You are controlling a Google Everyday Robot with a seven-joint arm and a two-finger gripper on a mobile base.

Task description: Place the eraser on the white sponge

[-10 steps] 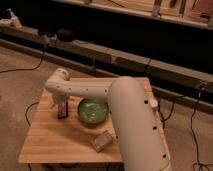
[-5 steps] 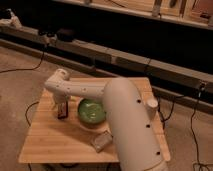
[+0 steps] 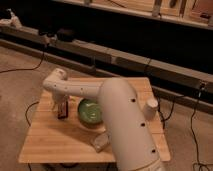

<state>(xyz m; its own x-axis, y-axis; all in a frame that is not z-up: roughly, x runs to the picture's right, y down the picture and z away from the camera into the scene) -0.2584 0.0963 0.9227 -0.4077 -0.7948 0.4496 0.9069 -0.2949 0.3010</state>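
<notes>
Here, gripper [image 3: 61, 104] at eraser [image 3: 62, 113], left of bowl [image 3: 90, 111]

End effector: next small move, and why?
Likely a short straight descent onto the eraser. The end effector hangs pointing down right over that dark block at the left of the table, beside the green bowl. The white sponge lies apart near the front edge with nothing on it, so the pick seems to come first.

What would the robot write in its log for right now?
gripper: low over table, beside green bowl, at eraser | white sponge: front edge, partly behind arm | eraser on sponge: not yet
</notes>
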